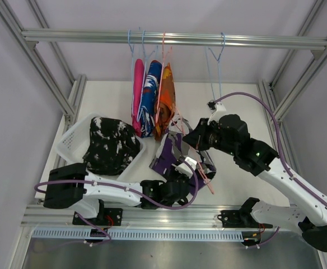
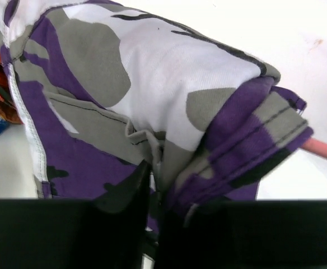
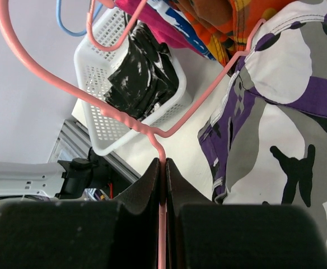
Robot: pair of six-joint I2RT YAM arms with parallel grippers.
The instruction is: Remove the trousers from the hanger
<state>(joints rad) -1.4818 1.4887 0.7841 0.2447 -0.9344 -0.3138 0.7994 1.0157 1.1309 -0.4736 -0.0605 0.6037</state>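
While on pink hanger (image 3: pixel 135 125), purple trousers (image 3: pixel 286 112)

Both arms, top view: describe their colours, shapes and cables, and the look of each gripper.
The left arm and right arm share one build: white tubular links between bulky black joint housings. A thin purple cable runs along each, looping free above the right arm. The wrist views show the left gripper and right gripper with flat, matte black fingers that taper to the tips.
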